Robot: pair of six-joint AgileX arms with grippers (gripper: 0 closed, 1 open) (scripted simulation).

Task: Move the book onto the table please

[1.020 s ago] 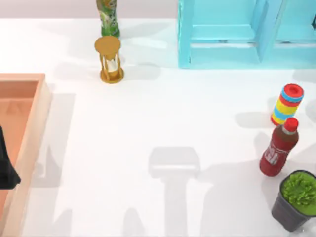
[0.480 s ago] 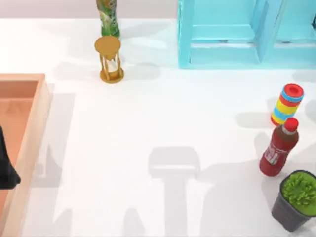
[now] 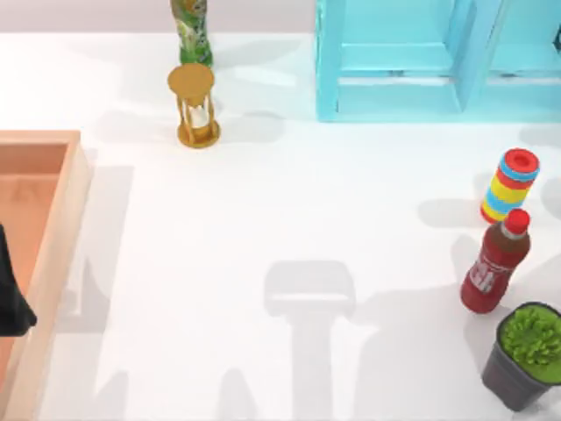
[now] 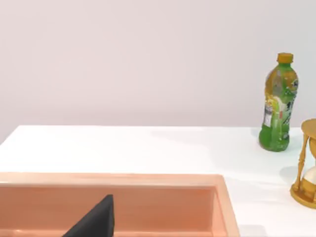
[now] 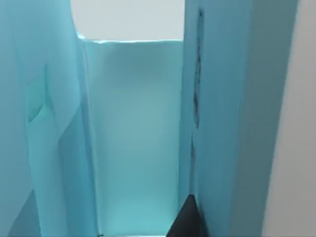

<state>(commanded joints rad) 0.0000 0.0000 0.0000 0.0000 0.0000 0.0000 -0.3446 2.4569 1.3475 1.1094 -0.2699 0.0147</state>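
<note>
Nothing had shifted on the table point(image 3: 263, 219) seen from above; the left gripper point(image 3: 10, 298) hung over the wooden tray point(image 3: 53, 219), its jaw state untellable. From the right wrist, the turquoise shelf point(image 5: 133, 133) loomed close. I judged the book sat there unseen; reach in slowly and squarely.

The worktop point(image 3: 263, 219) is plain white. A turquoise shelf unit point(image 3: 412, 61) stands at the far side. The tray point(image 3: 53, 228) on the left is orange-brown. The hourglass point(image 3: 195, 105) is golden with a pale middle. Beyond it stands a green bottle point(image 4: 279, 109) with a yellow-orange cap and a patterned label. On the right, a ring stack point(image 3: 509, 185) is striped red, yellow and blue; the cola bottle point(image 3: 495, 262) is dark red with a red cap; the plant point(image 3: 530, 338) is bright green in a dark grey pot.
</note>
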